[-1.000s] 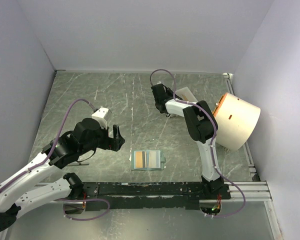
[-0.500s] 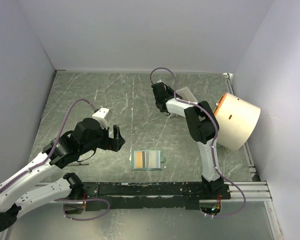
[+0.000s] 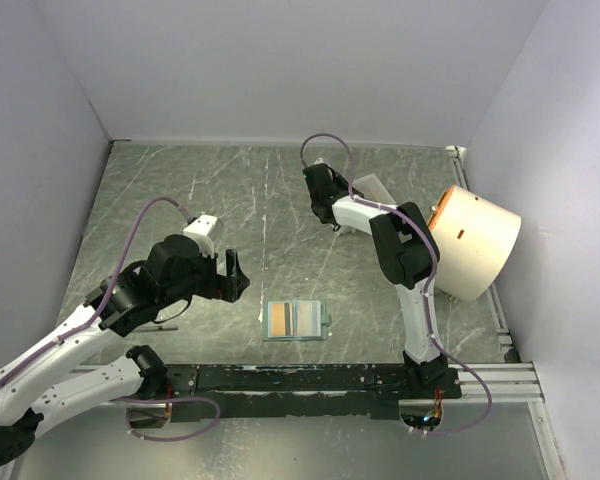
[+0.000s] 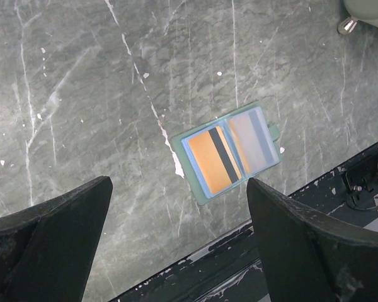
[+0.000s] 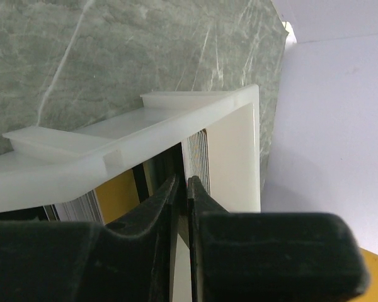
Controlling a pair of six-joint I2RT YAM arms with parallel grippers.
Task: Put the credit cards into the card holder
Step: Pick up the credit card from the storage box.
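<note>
The card holder (image 3: 328, 321), a sage-green wallet, lies open near the table's front edge, also in the left wrist view (image 4: 203, 199). An orange card with a dark stripe (image 4: 208, 160) sits in its left pocket and another card (image 4: 255, 138) shows behind its cloudy right pocket. My left gripper (image 3: 237, 275) is open and empty, hovering left of the wallet (image 4: 177, 184). My right gripper (image 5: 181, 181) reaches into the white tray (image 5: 145, 132) at the back (image 3: 372, 184). Its jaws are still closing among upright cards, beside a gold one (image 5: 116, 195).
A large cream drum-shaped object (image 3: 475, 240) with an orange rim lies at the right edge, close to the right arm. A black rail (image 3: 310, 378) runs along the front edge just below the wallet. Walls enclose the table on three sides.
</note>
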